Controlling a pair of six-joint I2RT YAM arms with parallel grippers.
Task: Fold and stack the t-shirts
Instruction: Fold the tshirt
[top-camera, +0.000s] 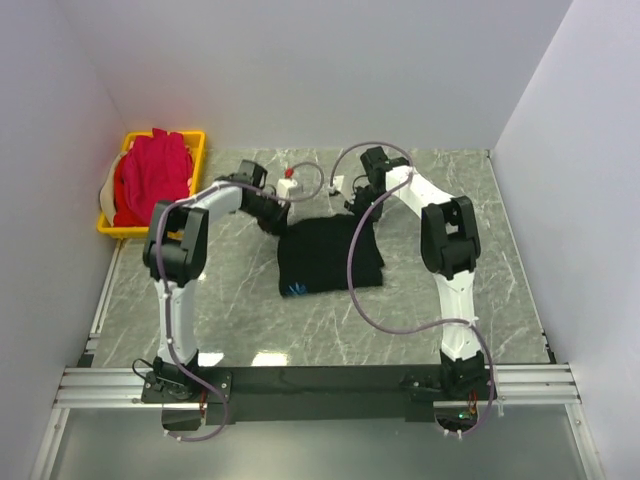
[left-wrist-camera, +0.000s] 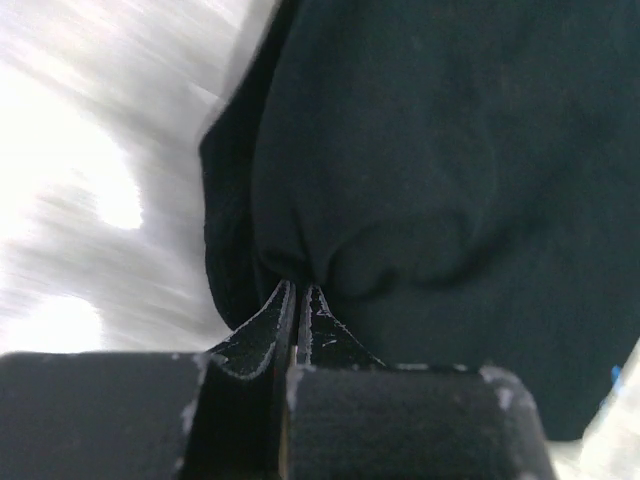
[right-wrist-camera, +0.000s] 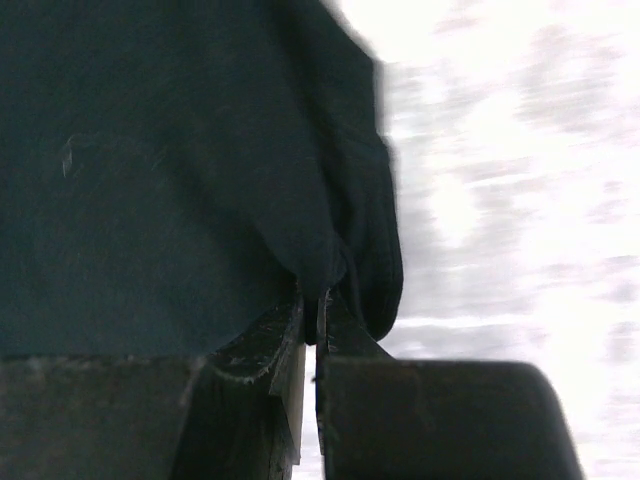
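The black t-shirt lies partly folded on the marble table in the top view, with a small blue mark near its front left corner. My left gripper is shut on its far left corner; in the left wrist view the cloth bunches into the closed tips. My right gripper is shut on its far right corner; in the right wrist view the cloth is pinched at the tips. Magenta-pink t-shirts are piled in the yellow crate.
The yellow crate stands at the far left against the wall. A small white part with a red top is fixed to my left gripper. White walls close the table on three sides. A purple cable hangs over the shirt.
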